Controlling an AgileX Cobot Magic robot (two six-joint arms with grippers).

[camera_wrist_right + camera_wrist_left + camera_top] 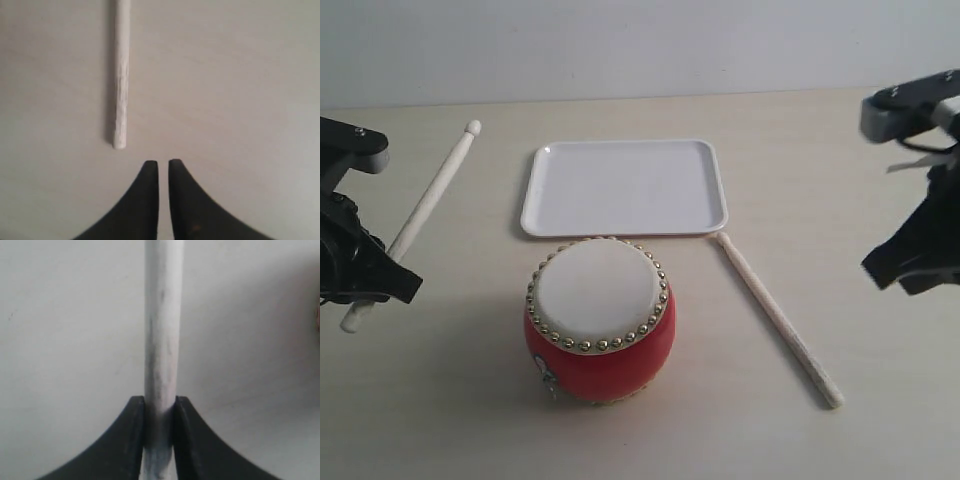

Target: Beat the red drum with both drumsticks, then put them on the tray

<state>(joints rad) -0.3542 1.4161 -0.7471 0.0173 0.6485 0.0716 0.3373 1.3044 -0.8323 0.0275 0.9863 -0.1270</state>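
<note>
The red drum (600, 320) stands upright in the middle foreground, cream skin up. Behind it lies the white tray (625, 185) with nothing on it. My left gripper (370, 285) (160, 402) is shut on one drumstick (435, 190) (162, 330) near its butt end, and the stick slants up and away with its rounded tip high. The other drumstick (775, 315) (121, 75) lies on the table right of the drum, one end by the tray's corner. My right gripper (910, 270) (163, 164) hovers to the right of that stick, its jaws a narrow slit apart and holding nothing.
The pale wooden tabletop (840, 160) runs back to a light wall. The right arm's grey housing (910, 105) hangs at the upper right edge.
</note>
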